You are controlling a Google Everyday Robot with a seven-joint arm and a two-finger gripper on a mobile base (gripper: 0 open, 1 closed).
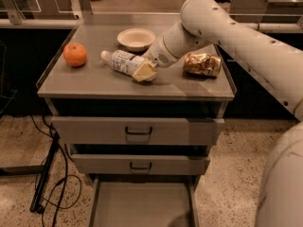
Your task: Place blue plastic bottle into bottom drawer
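Blue plastic bottle (124,62) flat, cap up-left, gripper (144,71) at base

Nothing can be read: the bottle's (122,60) label print is too small, and the bag (202,64) shows none. The tool (145,72) is at the bottle's base.

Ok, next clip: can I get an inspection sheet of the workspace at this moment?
Surface: grey cabinet top, holding four items.
Job's things: blue plastic bottle lying on its side on the top, cap pointing toward the orange; bottom drawer pulled open below.
Clutter: orange at the left, white bowl at the back, foil snack bag at the right.
Grippers: claw low over the cabinet top, at the bottle's base end.
Cables: black cables on the floor left of the cabinet.
Surroundings: two upper drawers pushed in; speckled floor; other benches behind.
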